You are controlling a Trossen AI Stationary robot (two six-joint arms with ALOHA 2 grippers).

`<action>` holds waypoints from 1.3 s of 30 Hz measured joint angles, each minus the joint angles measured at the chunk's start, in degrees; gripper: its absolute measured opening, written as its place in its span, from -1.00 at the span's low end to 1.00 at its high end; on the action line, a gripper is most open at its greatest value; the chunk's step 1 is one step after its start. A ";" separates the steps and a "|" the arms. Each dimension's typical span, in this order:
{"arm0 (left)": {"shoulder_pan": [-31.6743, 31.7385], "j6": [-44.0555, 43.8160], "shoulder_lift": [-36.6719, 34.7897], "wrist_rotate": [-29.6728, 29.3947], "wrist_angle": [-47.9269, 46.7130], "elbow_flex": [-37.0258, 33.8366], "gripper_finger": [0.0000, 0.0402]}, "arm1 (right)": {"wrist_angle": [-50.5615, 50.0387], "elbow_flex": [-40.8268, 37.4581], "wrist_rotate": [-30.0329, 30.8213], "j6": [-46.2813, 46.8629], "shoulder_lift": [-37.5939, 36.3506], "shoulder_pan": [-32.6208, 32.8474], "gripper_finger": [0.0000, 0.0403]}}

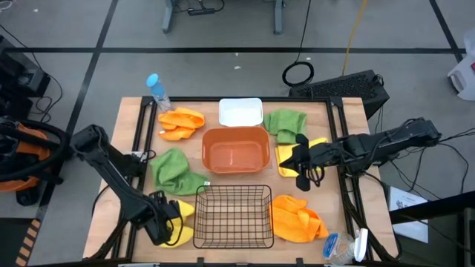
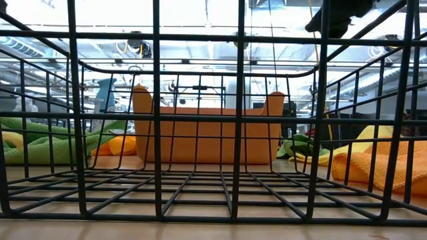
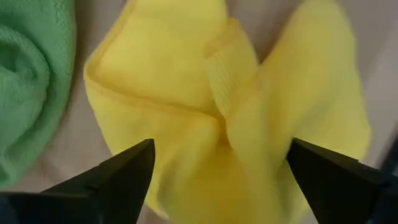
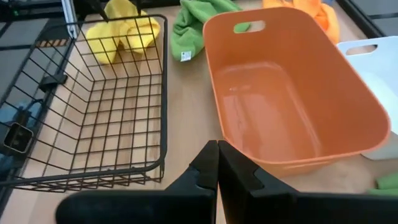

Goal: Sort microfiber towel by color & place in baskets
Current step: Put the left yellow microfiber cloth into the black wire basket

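So far nothing has been sorted: the wire basket (image 1: pixel 233 216), orange tub (image 1: pixel 236 150) and white bin (image 1: pixel 241 113) are empty, towels lie around them. The left gripper (image 3: pixel 217 171) is spread over a yellow towel (image 3: pixel 230 106); the right gripper (image 4: pixel 217 163) is clenched, empty.

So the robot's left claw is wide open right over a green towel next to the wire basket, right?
Almost. The left gripper is wide open beside the black wire basket, but the towel under it is yellow, not green. The left wrist view shows the yellow towel between its fingers, with a green towel off to one side.
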 joint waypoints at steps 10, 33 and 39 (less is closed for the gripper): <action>-0.09 3.13 9.61 -0.20 0.46 0.02 0.46 | 1.95 0.00 -0.08 0.89 5.51 0.20 -1.00; 0.03 4.02 5.96 -1.95 3.98 -0.04 -0.84 | 7.82 0.00 9.71 8.34 8.04 14.55 -1.00; -0.45 0.99 -0.04 -2.09 -5.48 3.26 -0.86 | 11.41 0.00 14.24 9.61 9.84 19.14 -1.00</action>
